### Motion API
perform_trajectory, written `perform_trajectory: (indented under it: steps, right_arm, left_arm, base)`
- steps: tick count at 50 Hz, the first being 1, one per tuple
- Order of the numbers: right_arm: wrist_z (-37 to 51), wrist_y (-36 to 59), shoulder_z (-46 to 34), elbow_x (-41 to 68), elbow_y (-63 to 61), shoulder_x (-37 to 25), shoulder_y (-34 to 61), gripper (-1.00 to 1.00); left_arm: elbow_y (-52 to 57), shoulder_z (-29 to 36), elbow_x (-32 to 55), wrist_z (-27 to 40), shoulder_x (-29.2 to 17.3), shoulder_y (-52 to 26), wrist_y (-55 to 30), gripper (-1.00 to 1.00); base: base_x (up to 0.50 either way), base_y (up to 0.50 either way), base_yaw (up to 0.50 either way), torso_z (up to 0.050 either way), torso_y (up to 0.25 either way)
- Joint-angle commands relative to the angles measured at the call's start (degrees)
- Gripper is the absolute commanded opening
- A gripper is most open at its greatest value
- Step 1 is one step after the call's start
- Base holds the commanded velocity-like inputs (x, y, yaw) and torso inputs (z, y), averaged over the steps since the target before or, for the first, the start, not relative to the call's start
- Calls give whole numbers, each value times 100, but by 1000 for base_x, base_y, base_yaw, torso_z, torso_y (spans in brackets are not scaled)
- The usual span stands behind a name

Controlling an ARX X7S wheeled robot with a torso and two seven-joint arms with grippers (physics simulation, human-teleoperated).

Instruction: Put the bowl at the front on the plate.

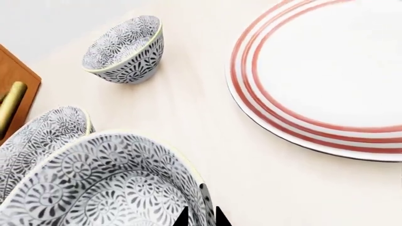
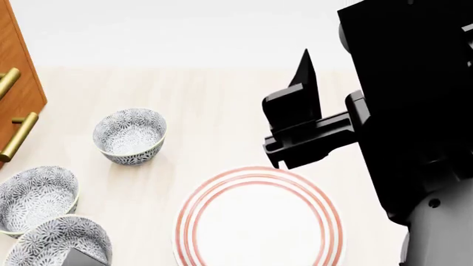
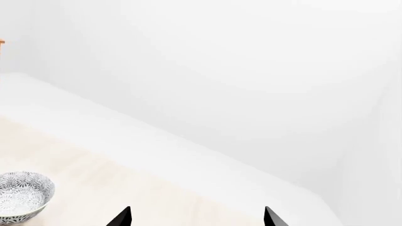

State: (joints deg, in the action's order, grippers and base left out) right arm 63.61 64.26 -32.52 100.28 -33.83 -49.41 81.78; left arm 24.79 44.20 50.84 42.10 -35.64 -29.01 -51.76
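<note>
The bowl at the front, white with a grey-blue floral pattern, lies nearest me at the lower left of the head view. My left gripper has its two dark fingertips close together astride the bowl's near wall, one inside and one outside, shut on it. The plate, white with red rings, lies empty to the right of the bowl. My right gripper is open, with nothing between its fingers, held above the table beyond the plate.
Two more patterned bowls stand on the pale table: one close behind the front bowl, one farther back. A wooden cabinet with brass handles borders the left. My black right arm fills the right side.
</note>
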Motion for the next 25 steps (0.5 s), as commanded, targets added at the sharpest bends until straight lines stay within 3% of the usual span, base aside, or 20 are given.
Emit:
perform_trajectory:
  steps: [1,13,25]
  right_arm:
    - [3,-49,-3,-5,-39,-40,-42,100]
    - [-25,-107,4,-23,-86,-90,-102,100]
    - [-12,-181,27,-19,-143,-172,-180,100]
  left_arm:
    - [247,4,-165,-18,-86,-250,8,-100]
    - [503,280,-279,-201,-134,-531,-205,-100]
    - [686,226,203,-381,-119,-954,-691,-100]
  base:
    - [0,0,0,0,0]
    - [0,0,0,0,0]
    - [0,0,0,0,0]
